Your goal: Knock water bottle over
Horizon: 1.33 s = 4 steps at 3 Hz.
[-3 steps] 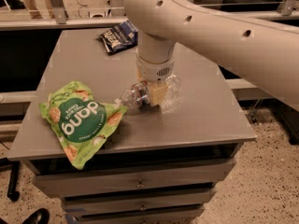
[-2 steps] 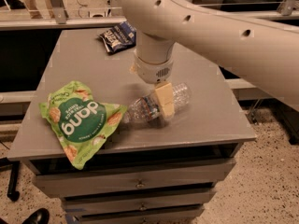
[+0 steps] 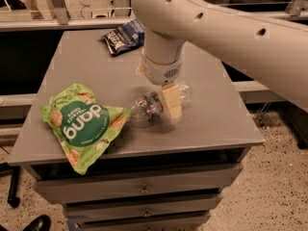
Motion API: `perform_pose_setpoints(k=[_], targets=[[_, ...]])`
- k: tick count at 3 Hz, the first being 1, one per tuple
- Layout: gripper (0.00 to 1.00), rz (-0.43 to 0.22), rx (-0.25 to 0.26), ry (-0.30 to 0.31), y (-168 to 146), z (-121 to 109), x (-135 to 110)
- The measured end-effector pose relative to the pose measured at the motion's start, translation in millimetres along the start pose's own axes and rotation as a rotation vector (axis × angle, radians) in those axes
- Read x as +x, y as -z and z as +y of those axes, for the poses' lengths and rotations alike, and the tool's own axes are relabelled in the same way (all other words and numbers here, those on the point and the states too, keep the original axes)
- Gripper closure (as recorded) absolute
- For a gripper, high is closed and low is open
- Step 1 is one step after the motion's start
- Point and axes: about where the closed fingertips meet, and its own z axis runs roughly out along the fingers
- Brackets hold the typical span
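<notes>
The gripper (image 3: 172, 110) hangs from the big cream arm (image 3: 216, 28) straight down onto the water bottle (image 3: 144, 109), its pale tip lying across the bottle's clear body just beside the red, white and blue label band (image 3: 153, 101). It is open, not clenched on the water bottle, though the wrist hides most of it. The water bottle lies on its side on the grey table (image 3: 216, 119), roughly at the middle of the top, its length running aslant from the near left to the far right of the view. Which end carries the cap cannot be made out. Just beside the water bottle, on its left in the view, lies a green snack bag (image 3: 82, 124) marked "dang", whose near corner overhangs the table's front edge. Well apart from the water bottle, behind it at the far edge of the table, lies a dark blue snack bag (image 3: 122, 36), partly hidden by the arm. Below the water bottle, under the table top, sit grey drawers (image 3: 144, 189).
</notes>
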Motion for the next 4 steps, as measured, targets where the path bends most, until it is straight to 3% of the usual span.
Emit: perform_pose_setpoints(k=[1,2,3,4], targets=[[0.0,-0.061,0.03,-0.111,16,-5,29],[0.0,-0.181,0.082,-0.311,34,-6,81],[0.0,-0.344,0.133,-0.504,46,6,133],[0.0,-0.453,0.18,-0.627,62,23,165]])
